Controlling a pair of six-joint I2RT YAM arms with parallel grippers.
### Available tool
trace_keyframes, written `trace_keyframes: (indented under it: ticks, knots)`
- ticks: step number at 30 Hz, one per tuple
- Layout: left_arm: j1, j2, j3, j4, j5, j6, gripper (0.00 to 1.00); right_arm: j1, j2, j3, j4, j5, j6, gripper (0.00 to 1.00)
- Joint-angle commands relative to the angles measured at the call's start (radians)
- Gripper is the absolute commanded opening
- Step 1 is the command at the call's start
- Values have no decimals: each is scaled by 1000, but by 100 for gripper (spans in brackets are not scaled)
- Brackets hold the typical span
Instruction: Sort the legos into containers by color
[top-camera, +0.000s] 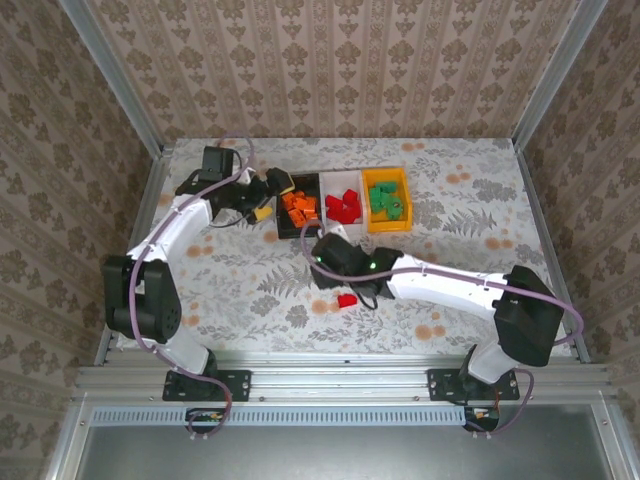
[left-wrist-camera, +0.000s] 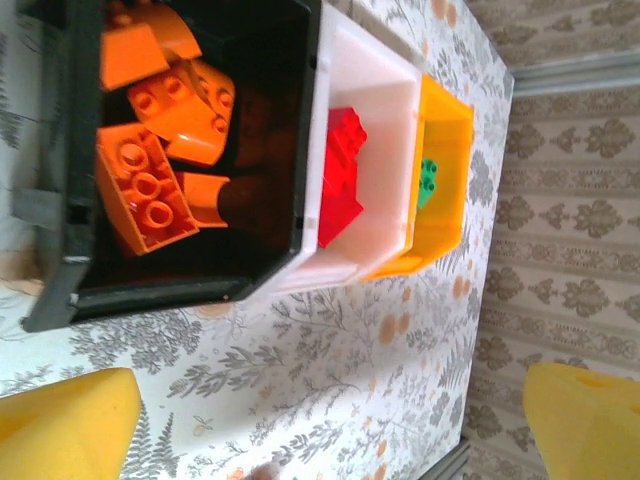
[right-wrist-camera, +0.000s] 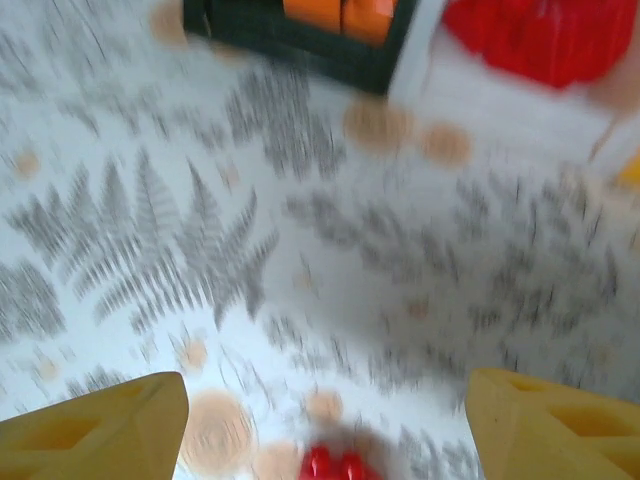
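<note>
Your right end effector (right-wrist-camera: 325, 435), spread wide and empty, hangs above the small red plastic lego brick (right-wrist-camera: 335, 466) on the floral tabletop (top-camera: 250, 280); centre the brick between the fingers (right-wrist-camera: 100, 430) before closing.

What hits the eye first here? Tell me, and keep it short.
Three bins stand in a row at the table's far middle: the black bin holds orange bricks, the white bin holds red bricks, and the yellow bin holds green bricks. A lone brick, red, lies on the table nearer the arms, with the right pincer open close by it.
</note>
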Motion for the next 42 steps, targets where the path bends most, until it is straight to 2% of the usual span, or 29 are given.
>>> trace_keyframes:
  ticks: [1,11,16,19,21,25,28,30,33,37,42]
  knots:
    - [-26,10,-5,-9,9,18,100,18,-15,-98,7,5,137,77]
    - [-67,34,6,-37,-37,49,100,23,40,-209,110,-121,152,81]
    - [-73,47,8,-37,-34,50,100,22,86,-202,108,-93,164,80]
    - [-74,48,9,-39,-34,51,100,22,121,-190,100,-61,166,72]
    - [-77,50,9,-40,-35,51,100,24,125,-184,96,-41,167,62]
    - [-76,53,10,-43,-36,52,100,36,75,-188,90,13,157,37]
    - [-76,54,10,-42,-37,53,100,32,18,-166,75,68,109,33]
    - [-76,57,11,-42,-37,53,100,-2,-8,-126,67,96,51,33]
    - [-76,60,12,-44,-40,55,100,-114,8,-37,100,83,-45,33]
    - [-72,67,19,-58,-53,69,100,-269,213,208,81,-27,-146,34]
    - [-67,64,24,-68,-65,79,100,-364,458,536,-40,-53,-207,37]
